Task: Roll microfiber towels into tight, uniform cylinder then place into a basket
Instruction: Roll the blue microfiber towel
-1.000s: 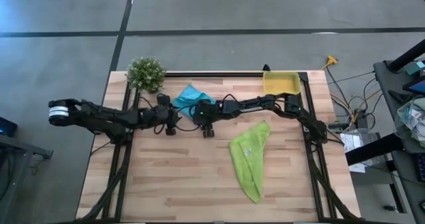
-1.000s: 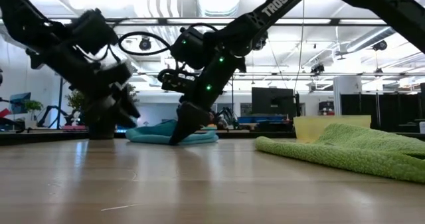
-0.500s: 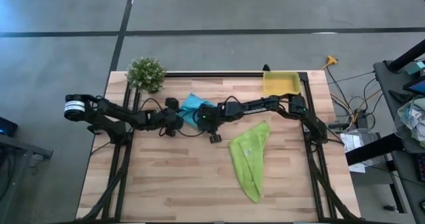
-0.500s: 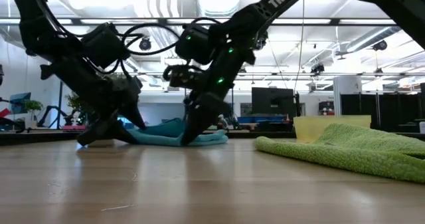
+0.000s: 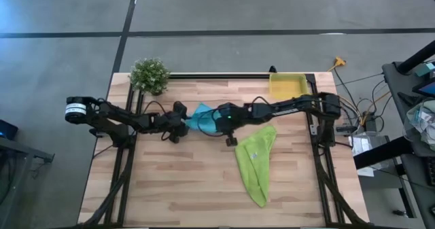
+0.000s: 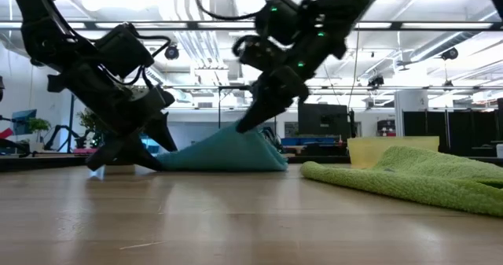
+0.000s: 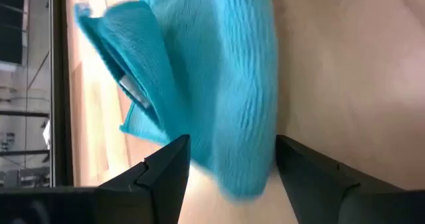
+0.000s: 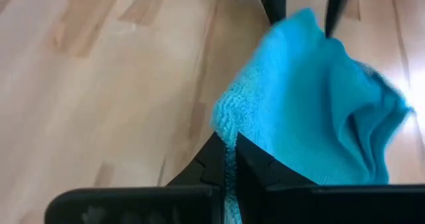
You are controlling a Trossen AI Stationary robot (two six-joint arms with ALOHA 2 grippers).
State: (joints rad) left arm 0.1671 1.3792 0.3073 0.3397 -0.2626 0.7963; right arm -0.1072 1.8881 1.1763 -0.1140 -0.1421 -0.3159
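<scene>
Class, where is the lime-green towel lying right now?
In the high view, the lime-green towel lies flat on the table's right half, nearer the front than the turquoise towel and the yellow basket.

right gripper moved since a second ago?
Yes. The right gripper, shut on the blue towel, has moved right, away from the plant, and lifted.

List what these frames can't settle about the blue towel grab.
- Left gripper: left wrist view shows jaws open around the blue towel; contact can't be told.
- Towel's far edge: low view, hidden behind the lifted fold.
- Basket contents: low view shows only its wall.
- Green towel tag: too small, high view.
</scene>
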